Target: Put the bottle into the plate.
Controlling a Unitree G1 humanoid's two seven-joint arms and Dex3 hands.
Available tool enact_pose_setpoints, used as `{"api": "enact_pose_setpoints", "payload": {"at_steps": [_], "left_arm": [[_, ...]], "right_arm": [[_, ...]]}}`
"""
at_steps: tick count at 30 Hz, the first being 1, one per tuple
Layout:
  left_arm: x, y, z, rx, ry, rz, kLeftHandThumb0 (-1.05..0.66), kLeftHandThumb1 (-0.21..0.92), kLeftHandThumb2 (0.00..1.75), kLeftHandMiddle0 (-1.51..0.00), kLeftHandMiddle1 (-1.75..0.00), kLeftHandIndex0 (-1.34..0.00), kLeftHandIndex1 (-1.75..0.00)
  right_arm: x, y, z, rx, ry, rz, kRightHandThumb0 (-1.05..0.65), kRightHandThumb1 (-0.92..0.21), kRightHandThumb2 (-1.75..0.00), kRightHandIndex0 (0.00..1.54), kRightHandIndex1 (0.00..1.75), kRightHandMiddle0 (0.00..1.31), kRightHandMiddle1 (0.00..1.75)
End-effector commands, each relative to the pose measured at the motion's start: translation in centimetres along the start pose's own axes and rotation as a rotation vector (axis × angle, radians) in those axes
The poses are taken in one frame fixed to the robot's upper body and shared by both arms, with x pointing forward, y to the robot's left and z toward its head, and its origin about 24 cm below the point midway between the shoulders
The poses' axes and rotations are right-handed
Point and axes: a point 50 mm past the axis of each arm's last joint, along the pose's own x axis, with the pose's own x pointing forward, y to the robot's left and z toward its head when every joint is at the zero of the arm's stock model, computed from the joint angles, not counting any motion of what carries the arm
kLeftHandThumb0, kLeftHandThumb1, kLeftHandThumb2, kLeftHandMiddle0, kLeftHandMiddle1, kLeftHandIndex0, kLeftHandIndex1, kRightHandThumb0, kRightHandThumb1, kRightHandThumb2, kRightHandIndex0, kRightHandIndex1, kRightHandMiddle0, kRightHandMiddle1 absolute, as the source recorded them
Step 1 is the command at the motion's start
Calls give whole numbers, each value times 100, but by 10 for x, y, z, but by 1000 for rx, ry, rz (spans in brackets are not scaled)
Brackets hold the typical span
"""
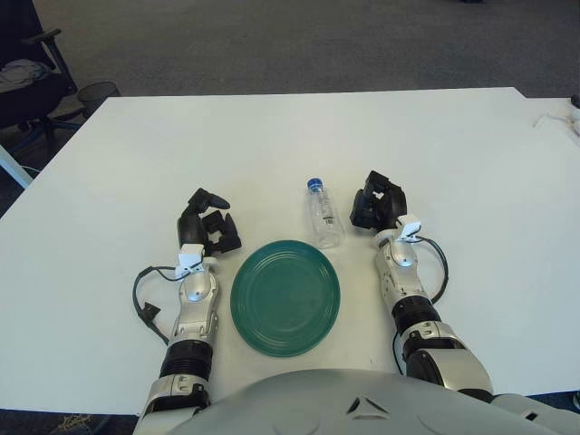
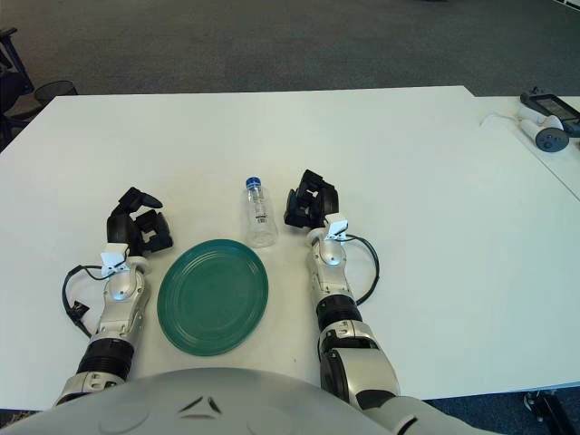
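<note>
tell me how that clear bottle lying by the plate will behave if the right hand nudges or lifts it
The clear plastic bottle lies on its side on the white table, so a sideways nudge would probably roll it. It looks empty, so likely light. Its smooth wall may slip or dent in the right hand beside it. The left hand shows left of the green plate.

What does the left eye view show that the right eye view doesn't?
The left eye view shows more of the office chair at the table's far left. The right eye view shows more of the devices on the neighbouring table at far right. Both show the bottle lying on the table just beyond the green plate, not yet in it. The right hand is beside the bottle, on its right, not gripping it. The left hand is left of the plate, holding nothing.
</note>
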Motion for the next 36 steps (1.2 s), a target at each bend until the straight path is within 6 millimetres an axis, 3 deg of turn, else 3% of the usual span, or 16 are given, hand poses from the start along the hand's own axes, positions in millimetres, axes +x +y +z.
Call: {"api": "enact_pose_setpoints", "payload": {"at_steps": [1, 36], "left_arm": [[-15, 3, -20, 25, 96, 9, -60, 5, 165, -132, -175, -84, -175], [-18, 1, -21, 23, 103, 2, -59, 5, 164, -130, -175, -83, -175]], "right_arm": [[0, -12, -1, 8, 23, -30, -4, -20, -146, 128, 175, 110, 175], [19, -18, 29, -20, -125, 15, -4, -20, -144, 131, 175, 111, 175]]}}
